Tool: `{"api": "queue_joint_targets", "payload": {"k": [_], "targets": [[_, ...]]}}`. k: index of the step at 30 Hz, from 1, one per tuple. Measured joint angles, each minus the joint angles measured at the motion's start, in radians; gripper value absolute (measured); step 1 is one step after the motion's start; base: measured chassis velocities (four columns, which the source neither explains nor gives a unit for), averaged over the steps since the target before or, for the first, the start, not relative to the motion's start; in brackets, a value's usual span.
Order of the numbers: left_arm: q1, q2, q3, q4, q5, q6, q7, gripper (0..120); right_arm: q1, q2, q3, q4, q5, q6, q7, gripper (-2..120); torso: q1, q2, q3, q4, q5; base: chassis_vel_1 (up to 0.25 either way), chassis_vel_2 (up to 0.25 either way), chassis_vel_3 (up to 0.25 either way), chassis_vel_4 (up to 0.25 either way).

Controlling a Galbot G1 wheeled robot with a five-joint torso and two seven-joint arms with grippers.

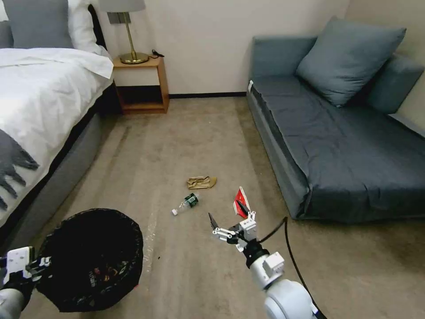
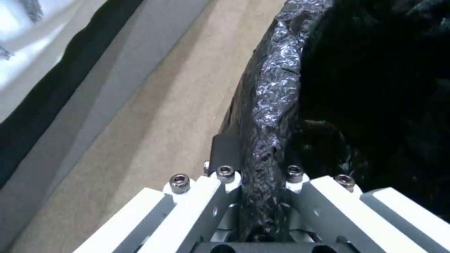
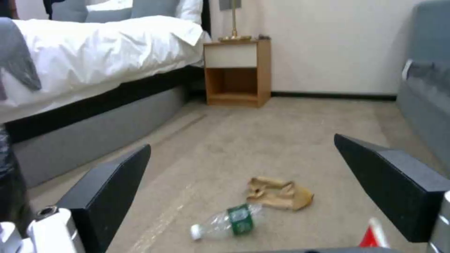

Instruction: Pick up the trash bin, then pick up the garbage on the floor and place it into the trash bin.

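Note:
The trash bin, lined with a glossy black bag, hangs at the lower left, with my left gripper shut on its near rim. In the left wrist view the left gripper clamps the crinkled bag rim. My right gripper is open low over the carpet. A red-white packet lies just beyond its right finger. A clear bottle with a green label lies to its left, and crumpled brown paper lies farther off. Between the open right gripper fingers I see the bottle, the paper and the packet's corner.
A bed with a grey base runs along the left. A wooden nightstand with a lamp stands at the back wall. A grey sofa fills the right side. A black cable trails from my right arm. Open carpet lies between bed and sofa.

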Motion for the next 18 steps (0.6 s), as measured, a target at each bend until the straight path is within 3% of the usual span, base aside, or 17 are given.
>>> {"api": "queue_joint_targets", "payload": {"k": [9, 18], "targets": [[-0.007, 0.005, -0.002, 0.000, -0.003, -0.001, 0.000, 4, -0.006, 0.011, -0.006, -0.035, 0.022, -0.011, -0.001, 100, 0.000, 0.000, 0.000, 0.0001, -0.0002, -0.008, 0.012, 0.015, -0.011], [-0.016, 0.012, 0.007, 0.000, -0.003, -0.001, 0.000, 4, -0.006, 0.003, -0.008, -0.056, 0.010, -0.020, 0.006, 100, 0.000, 0.000, 0.000, 0.0000, -0.0002, -0.145, 0.129, 0.138, -0.130]]}}
